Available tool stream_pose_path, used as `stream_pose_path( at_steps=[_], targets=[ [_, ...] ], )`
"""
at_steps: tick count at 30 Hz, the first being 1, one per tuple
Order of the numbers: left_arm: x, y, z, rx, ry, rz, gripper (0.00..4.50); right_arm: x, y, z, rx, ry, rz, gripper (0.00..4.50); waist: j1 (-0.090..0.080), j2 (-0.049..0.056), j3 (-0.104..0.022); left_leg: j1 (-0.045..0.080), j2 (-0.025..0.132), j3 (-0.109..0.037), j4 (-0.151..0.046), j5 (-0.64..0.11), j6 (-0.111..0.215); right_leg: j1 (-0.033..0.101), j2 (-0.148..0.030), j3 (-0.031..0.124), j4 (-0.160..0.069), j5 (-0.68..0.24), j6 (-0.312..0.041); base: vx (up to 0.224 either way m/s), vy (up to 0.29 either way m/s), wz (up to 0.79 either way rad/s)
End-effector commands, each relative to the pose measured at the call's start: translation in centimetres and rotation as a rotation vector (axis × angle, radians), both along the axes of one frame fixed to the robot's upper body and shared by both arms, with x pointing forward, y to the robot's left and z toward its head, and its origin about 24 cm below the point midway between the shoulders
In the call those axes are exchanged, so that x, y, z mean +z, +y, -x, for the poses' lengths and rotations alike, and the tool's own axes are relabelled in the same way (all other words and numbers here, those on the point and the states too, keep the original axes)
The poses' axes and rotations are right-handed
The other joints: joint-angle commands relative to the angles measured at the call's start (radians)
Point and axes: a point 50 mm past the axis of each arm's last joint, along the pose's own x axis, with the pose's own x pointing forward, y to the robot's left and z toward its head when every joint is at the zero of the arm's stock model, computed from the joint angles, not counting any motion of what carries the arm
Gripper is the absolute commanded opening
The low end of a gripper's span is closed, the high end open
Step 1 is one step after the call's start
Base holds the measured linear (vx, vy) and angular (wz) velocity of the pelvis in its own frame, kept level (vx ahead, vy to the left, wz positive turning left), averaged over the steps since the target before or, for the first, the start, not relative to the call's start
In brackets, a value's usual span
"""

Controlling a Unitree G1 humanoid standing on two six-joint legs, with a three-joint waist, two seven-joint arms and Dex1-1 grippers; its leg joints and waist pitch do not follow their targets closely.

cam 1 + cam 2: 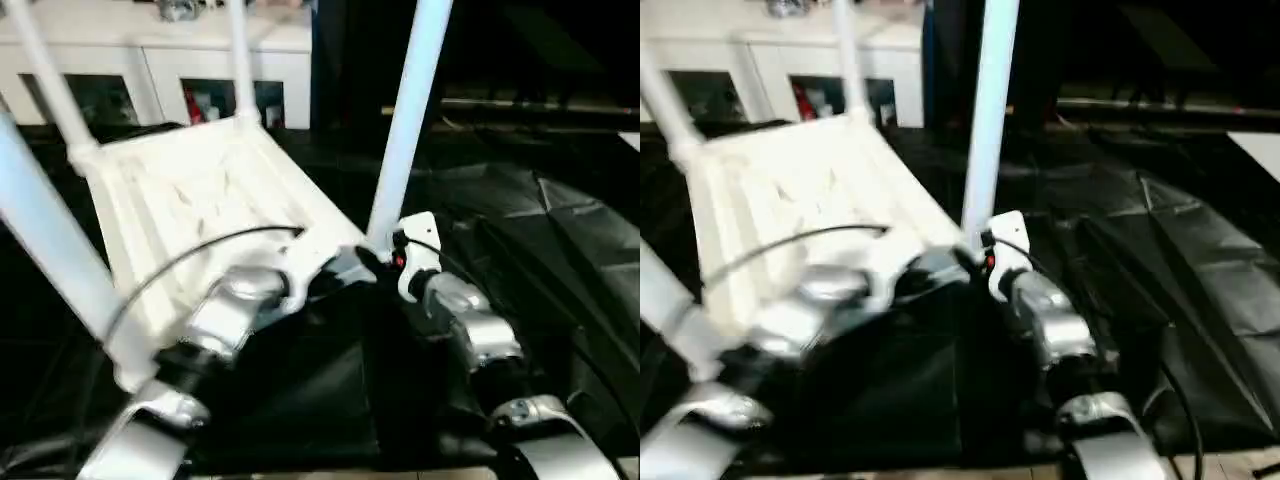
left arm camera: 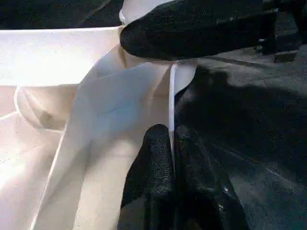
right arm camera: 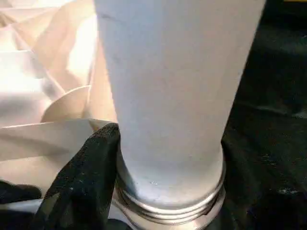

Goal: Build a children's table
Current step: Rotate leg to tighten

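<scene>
On the dark mat | tabletop (image 1: pixel 190 200) lay underside up, legs rising | left gripper (image 2: pixel 169 143) pinched its rim, likely steadying | right gripper (image 3: pixel 96 158) at fourth leg (image 1: pixel 405 130) base, grip unclear

Head stereo pair looks forward and down over silver forearms at upturned tabletop (image 1: pixel 190 200) on black sheet (image 1: pixel 560 250), white cabinet (image 1: pixel 150 60) behind. Both eyes share same scene, right eye offset slightly sideways. Left wrist camera sits very close, looking along left gripper (image 2: pixel 172 143), fingers pinched on tabletop rim. Right wrist camera, equally close, faces base of near leg (image 3: pixel 177 96) with threaded collar, one black finger (image 3: pixel 86 177) on each side of it.
</scene>
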Motion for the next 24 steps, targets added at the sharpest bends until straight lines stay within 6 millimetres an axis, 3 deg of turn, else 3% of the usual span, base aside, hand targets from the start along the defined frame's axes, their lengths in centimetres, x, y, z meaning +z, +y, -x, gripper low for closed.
stream_pose_path(
  at_steps=[1,3,4,11,15,16,18,20,24],
  targets=[
    [-0.7,-0.8,0.3,0.001,0.003,-0.012,0.00,-1.4,0.9,0.6,0.054,0.057,0.084,2.72,0.003,-0.010,-0.056,0.007,0.013,-0.008,-0.070,-0.310,-0.002,0.035,-0.048,0.035,-0.099,-0.399,-0.118,0.000,0.000,0.00],
    [-0.8,-0.8,0.4,-0.007,0.007,-0.013,0.00,-1.3,1.0,0.5,0.060,0.041,0.075,2.72,0.003,-0.009,-0.056,0.005,0.015,-0.008,-0.071,-0.309,0.002,0.035,-0.047,0.035,-0.097,-0.380,-0.124,0.000,0.000,0.00],
    [-0.8,-0.8,0.4,-0.010,0.008,-0.014,0.00,-1.2,1.0,0.5,0.059,0.037,0.064,3.07,0.003,-0.009,-0.056,0.005,0.015,-0.008,-0.072,-0.311,0.003,0.036,-0.048,0.034,-0.097,-0.381,-0.125,0.000,0.000,0.00],
    [-1.0,0.3,0.3,-0.009,0.003,-0.031,0.00,0.5,0.4,0.0,0.085,-0.054,-0.026,3.76,0.003,-0.009,-0.056,0.004,0.016,-0.007,-0.072,-0.316,0.009,0.035,-0.048,0.035,-0.098,-0.381,-0.129,0.000,0.000,0.00],
    [-0.7,2.0,0.6,-0.079,-0.003,-0.038,0.00,2.4,-0.7,0.8,0.325,-0.086,-0.099,3.94,0.007,-0.013,-0.056,-0.002,0.018,-0.009,-0.072,-0.302,0.035,0.045,-0.048,0.035,-0.095,-0.360,-0.121,0.000,0.000,0.00],
    [-0.7,2.1,0.7,-0.085,-0.001,-0.037,0.00,2.5,-0.8,0.9,0.345,-0.084,-0.099,4.24,0.006,-0.012,-0.055,-0.005,0.018,-0.008,-0.073,-0.291,0.037,0.042,-0.047,0.035,-0.093,-0.352,-0.124,0.000,0.000,0.00],
    [-0.5,2.8,1.1,-0.149,0.008,-0.029,0.00,2.8,-1.6,1.9,0.492,-0.080,-0.059,4.24,0.008,-0.012,-0.056,-0.002,0.019,-0.008,-0.071,-0.280,0.040,0.044,-0.047,0.035,-0.095,-0.348,-0.125,0.000,0.000,0.00],
    [-0.3,3.2,1.4,-0.202,0.005,-0.023,0.00,2.8,-2.2,2.6,0.578,-0.067,-0.033,4.24,0.008,-0.010,-0.057,0.001,0.020,-0.005,-0.069,-0.260,0.042,0.040,-0.047,0.037,-0.090,-0.312,-0.150,0.000,0.000,0.00],
    [0.1,3.8,2.1,-0.294,0.006,-0.001,0.00,2.8,-3.0,3.7,0.689,-0.035,0.005,4.24,0.011,-0.010,-0.059,-0.003,0.020,-0.004,-0.067,-0.228,0.049,0.045,-0.045,0.036,-0.079,-0.240,-0.182,0.000,0.000,0.00]
  ],
)
